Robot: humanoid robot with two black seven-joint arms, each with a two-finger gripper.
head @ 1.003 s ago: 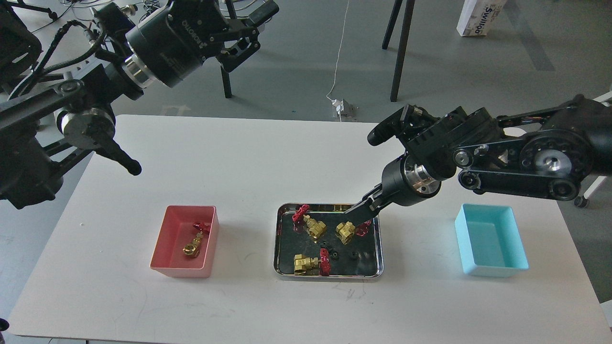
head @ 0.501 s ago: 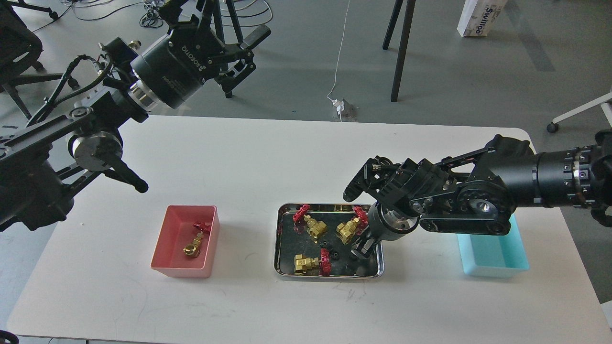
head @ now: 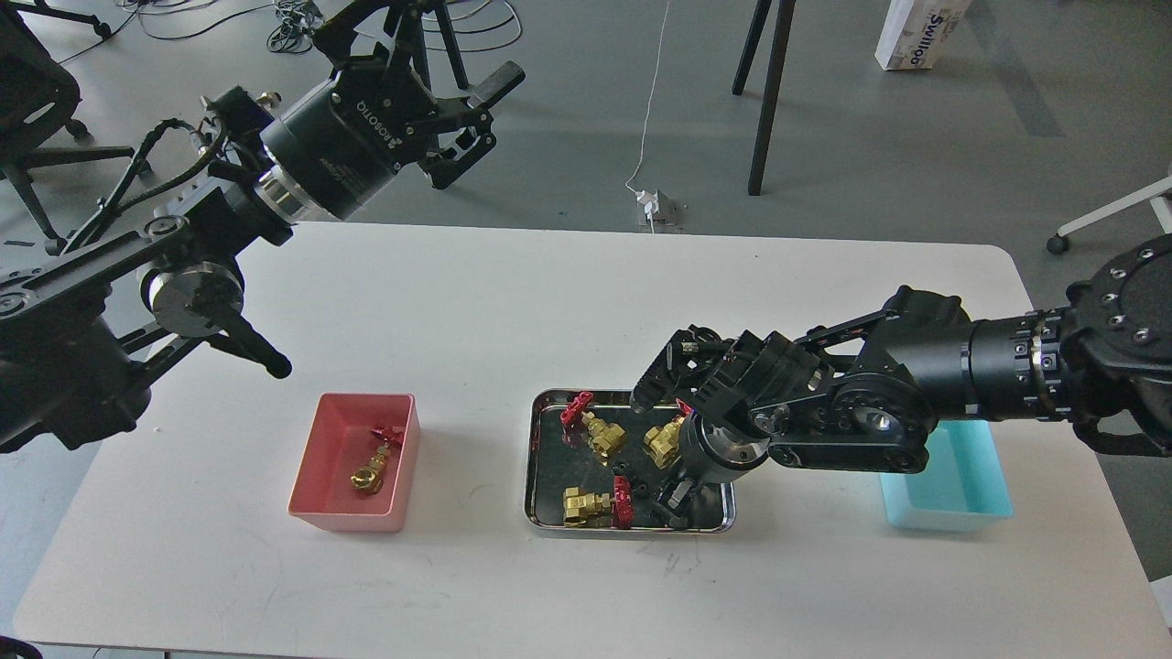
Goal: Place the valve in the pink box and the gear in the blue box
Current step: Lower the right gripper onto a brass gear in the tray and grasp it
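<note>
Three brass valves with red handwheels lie in the steel tray [head: 530, 458]: one at the back left [head: 600, 433], one at the back middle [head: 661, 442], one at the front [head: 591, 505]. Another valve [head: 370, 463] lies in the pink box [head: 313, 467]. Small black gears [head: 638, 486] lie in the tray's middle. My right gripper [head: 675, 499] points down into the tray's front right part; its dark fingers cannot be told apart. The blue box [head: 957, 490] at the right is partly hidden by my right arm. My left gripper [head: 480, 123] is open and empty, high above the table's back left.
The white table's back edge [head: 586, 231] runs behind the tray. Chair legs, cables and a power strip [head: 656, 206] lie on the floor beyond it. My left arm's elbow [head: 197, 297] hangs above the table's left part, behind the pink box.
My right arm has swung down and forward, and its gripper has moved from the tray's back right to its front right. My left arm has shifted slightly and stays raised.
</note>
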